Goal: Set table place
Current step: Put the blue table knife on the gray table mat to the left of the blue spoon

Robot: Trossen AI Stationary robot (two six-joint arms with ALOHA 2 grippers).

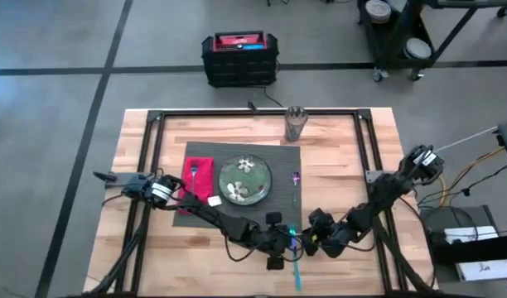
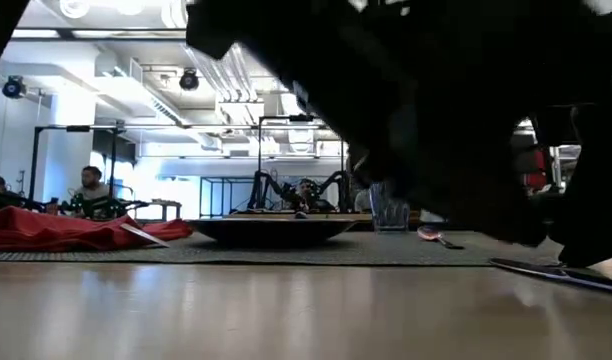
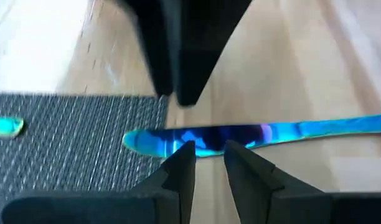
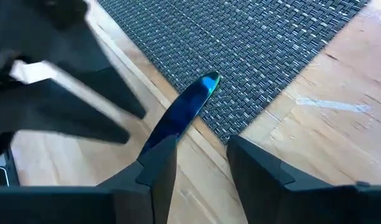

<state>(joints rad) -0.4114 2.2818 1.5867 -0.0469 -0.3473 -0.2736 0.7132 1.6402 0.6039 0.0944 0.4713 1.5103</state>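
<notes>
A blue knife (image 1: 296, 258) lies near the table's front edge, its tip (image 4: 209, 81) on the corner of the dark grey placemat (image 1: 278, 157). My left gripper (image 1: 283, 241) stands over the blade with its fingers a little apart (image 3: 208, 149). My right gripper (image 1: 311, 240) is open beside it (image 4: 200, 149); the knife runs under one of its fingers. On the placemat lie a red napkin (image 1: 200, 178), a green plate (image 1: 245, 180) and a purple utensil (image 1: 296, 178). A clear glass (image 1: 296, 124) stands past the placemat's far right corner. My left gripper's fingertips (image 3: 185, 155) stand right at the knife's blade (image 3: 206, 138), one beside the other along its length; I cannot tell whether they touch it. My right gripper's one finger (image 4: 159, 163) covers the knife behind the blade (image 4: 172, 127); whether it touches cannot be told. The knife lies flat on the table (image 2: 556, 270).
The two grippers are close together at the placemat's near right corner. Bare wood (image 1: 345, 182) lies right of the placemat. Black frame rails (image 1: 262, 113) run along the tabletop. A black crate with a red top (image 1: 237, 56) stands on the floor beyond the far edge.
</notes>
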